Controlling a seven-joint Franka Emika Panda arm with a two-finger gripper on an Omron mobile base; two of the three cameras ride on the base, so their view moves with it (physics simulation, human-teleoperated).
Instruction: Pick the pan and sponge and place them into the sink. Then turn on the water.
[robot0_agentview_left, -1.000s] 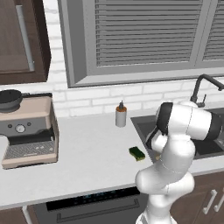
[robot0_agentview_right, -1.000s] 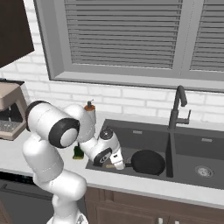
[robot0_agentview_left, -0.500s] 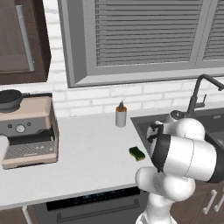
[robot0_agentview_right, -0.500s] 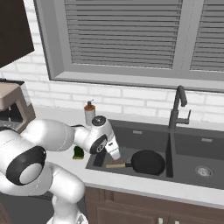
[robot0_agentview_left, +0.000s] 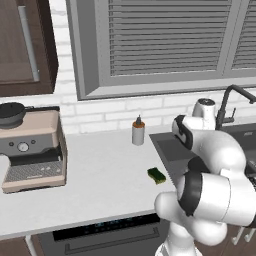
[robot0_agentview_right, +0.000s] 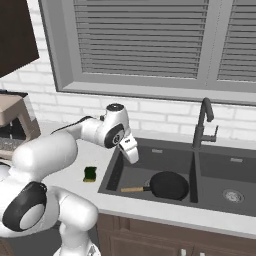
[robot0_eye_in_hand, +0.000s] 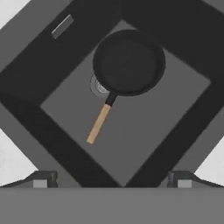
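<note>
Round black frying pan with light wooden handle (robot0_eye_in_hand: 127, 63) sits in dark grey sink basin (robot0_eye_in_hand: 173, 116) below claw (robot0_eye_in_hand: 112, 179), half covering steel drain (robot0_eye_in_hand: 99, 86). Claw fingers wide apart, empty, plenty room around. Small green sponge (robot0_agentview_right: 90, 173) off to side on table (robot0_agentview_left: 100, 175), near sink edge.

Glossy white rounded arm (robot0_agentview_right: 55, 155) links with dark grey joint rings and black circular end caps, a thin dark joint band on the upper link, and a white gripper (robot0_agentview_right: 131, 150) body bearing small dark fingertips (robot0_eye_in_hand: 43, 178).
</note>
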